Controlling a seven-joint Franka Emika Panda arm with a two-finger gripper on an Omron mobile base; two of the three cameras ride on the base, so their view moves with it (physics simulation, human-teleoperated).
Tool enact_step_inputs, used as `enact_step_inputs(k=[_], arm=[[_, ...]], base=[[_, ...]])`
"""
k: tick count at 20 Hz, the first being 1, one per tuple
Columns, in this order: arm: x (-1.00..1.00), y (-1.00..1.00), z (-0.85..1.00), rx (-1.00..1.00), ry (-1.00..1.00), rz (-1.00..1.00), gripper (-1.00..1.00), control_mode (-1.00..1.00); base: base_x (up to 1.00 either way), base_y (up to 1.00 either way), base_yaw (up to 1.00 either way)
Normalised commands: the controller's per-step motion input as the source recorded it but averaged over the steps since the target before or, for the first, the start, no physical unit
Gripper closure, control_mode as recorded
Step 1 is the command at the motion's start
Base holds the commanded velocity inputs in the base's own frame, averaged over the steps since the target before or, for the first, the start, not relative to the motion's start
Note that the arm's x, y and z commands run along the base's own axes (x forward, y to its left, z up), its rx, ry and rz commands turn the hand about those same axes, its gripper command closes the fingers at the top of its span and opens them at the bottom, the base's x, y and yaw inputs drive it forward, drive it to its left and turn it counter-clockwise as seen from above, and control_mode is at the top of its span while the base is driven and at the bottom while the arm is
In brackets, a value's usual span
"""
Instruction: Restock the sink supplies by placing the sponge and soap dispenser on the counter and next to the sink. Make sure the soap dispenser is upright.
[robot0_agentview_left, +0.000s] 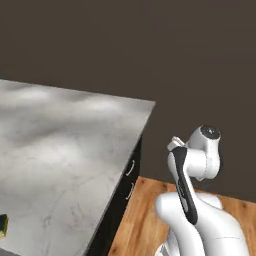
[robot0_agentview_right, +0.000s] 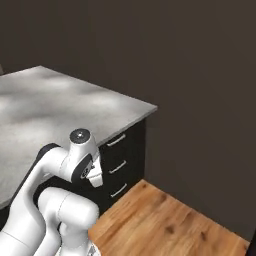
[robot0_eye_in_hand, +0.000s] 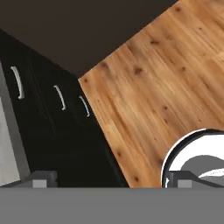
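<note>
**Arm folded beside the counter corner, hand wide apart and holding nothing**

The counter (robot0_agentview_left: 60, 150) is a light grey marbled slab that lies to the left of the arm in the left base view and behind it in the right base view. Its near corner ends just before the dark wall (robot0_agentview_right: 200, 75). Under the slab stands a dark cabinet (robot0_agentview_right: 125, 160) with 3 silver drawer handles (robot0_agentview_right: 118, 166), one above the other. In the hand view the same 3 handles run in a slanted row on the black cabinet front.

The sponge (robot0_agentview_left: 3, 225) lies on the counter at the far left edge of the left base view, low in the picture. Its yellow body and a green strip are visible, but the frame edge cuts it, so the full shape cannot be told. It is well apart from the arm.

The arm is folded close to its own base, with the wrist beside the counter corner and over the wooden floor (robot0_agentview_right: 165, 220). The hand (robot0_eye_in_hand: 105, 178) points down at the floor next to the cabinet. Its 2 fingertips (robot0_eye_in_hand: 41, 178) stand far from each other at the bottom of the hand view, released, and nothing is between them. The floor is of warm brown planks with dark knots.
</note>
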Motion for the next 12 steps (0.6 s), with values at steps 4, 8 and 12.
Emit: enact_step_inputs(k=[4, 8, 12], arm=[[0.00, 0.00, 0.00, 0.00, 0.00, 0.00, -1.00, 1.00], [0.00, 0.00, 0.00, 0.00, 0.00, 0.00, -1.00, 1.00], [0.00, 0.00, 0.00, 0.00, 0.00, 0.00, -1.00, 1.00]], base=[[0.00, 0.05, -0.86], [0.00, -0.01, -0.78], [0.00, -0.41, -0.63]])
